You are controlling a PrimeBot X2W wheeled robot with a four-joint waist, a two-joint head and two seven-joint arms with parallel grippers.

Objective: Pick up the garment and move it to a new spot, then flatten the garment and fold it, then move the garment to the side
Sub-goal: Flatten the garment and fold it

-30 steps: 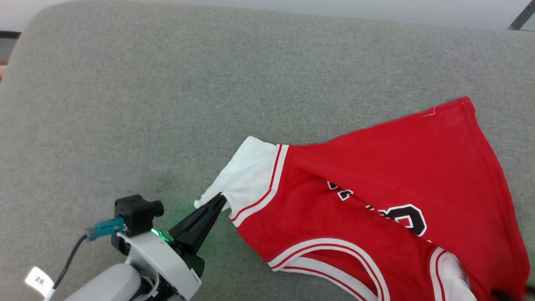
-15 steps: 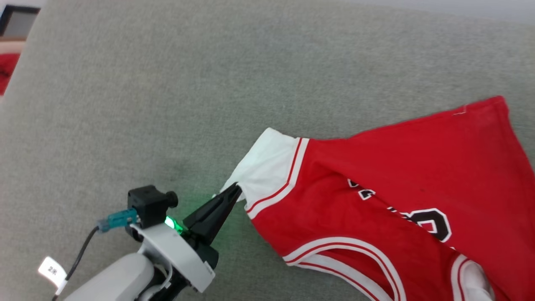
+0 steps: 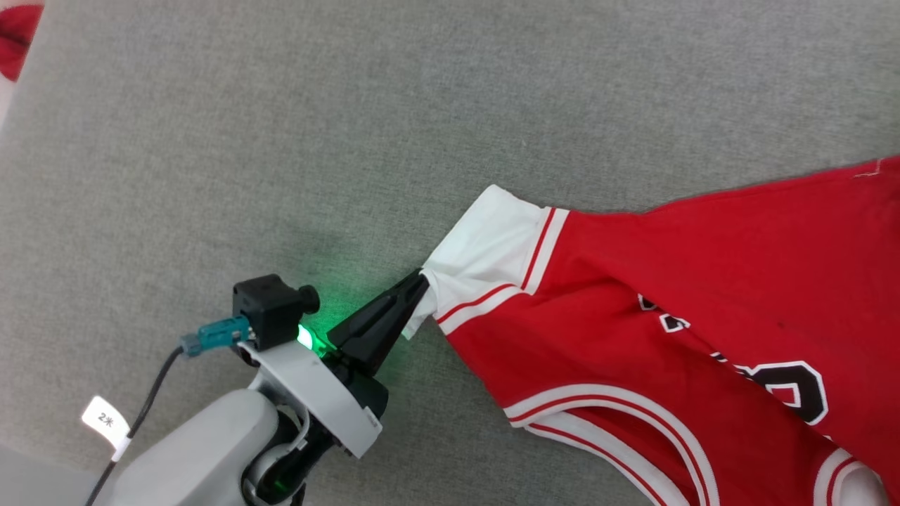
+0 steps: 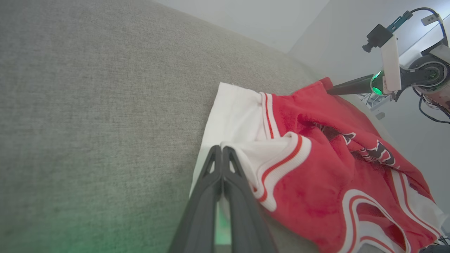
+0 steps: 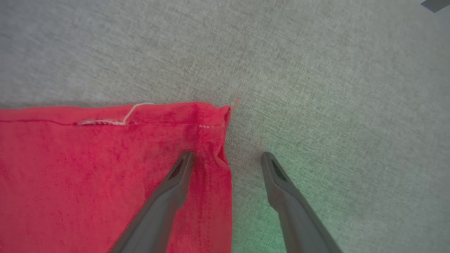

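The garment (image 3: 703, 281), a red jersey with white sleeves, striped trim and black lettering, lies spread over the right half of the grey surface in the head view. My left gripper (image 3: 422, 281) is shut on the tip of its white sleeve (image 3: 492, 239). The left wrist view shows that gripper (image 4: 222, 149) pinching the bunched sleeve cloth of the garment (image 4: 316, 168). At the far red hem corner in that view is my right gripper (image 4: 332, 92). In its own wrist view my right gripper (image 5: 226, 154) is open, straddling the side edge of the garment (image 5: 88, 168) just below the corner.
The grey fabric surface (image 3: 281, 140) stretches wide to the left and behind the jersey. Something red (image 3: 17, 35) shows past the surface's upper left edge. A pale wall (image 4: 263, 17) rises behind the surface.
The head camera has shifted, so the whole picture slid right and up. My left gripper keeps its hold on the sleeve tip.
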